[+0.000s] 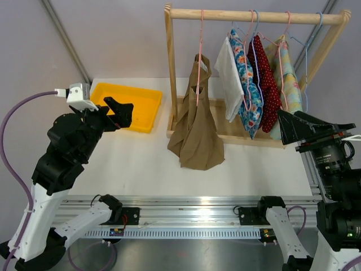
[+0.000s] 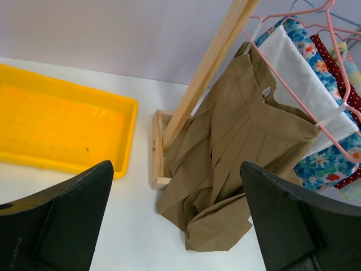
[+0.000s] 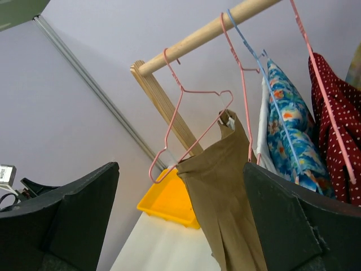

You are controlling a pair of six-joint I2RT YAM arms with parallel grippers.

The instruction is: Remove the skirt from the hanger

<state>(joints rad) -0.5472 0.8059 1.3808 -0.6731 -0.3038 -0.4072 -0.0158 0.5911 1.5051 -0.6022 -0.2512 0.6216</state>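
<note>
Fingers point(image 2: 62, 220) of left gripper point(image 1: 119, 112) spread wide, nothing between; it hovers beside yellow tray point(image 1: 144, 104). Right gripper point(image 1: 285, 127) fingers also wide apart, empty, right of the clothes. Tan skirt point(image 1: 196, 135) hangs off both ends of tilted pink hanger point(image 3: 181, 90) on wooden rail point(image 1: 254, 16), hem on table point(image 1: 135, 164).

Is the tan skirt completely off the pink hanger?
No, the tan skirt hangs by both corners from the pink hanger.

Both arms raised — left pincer point(image 2: 175, 166) and right pincer point(image 3: 180, 166) agape.
</note>
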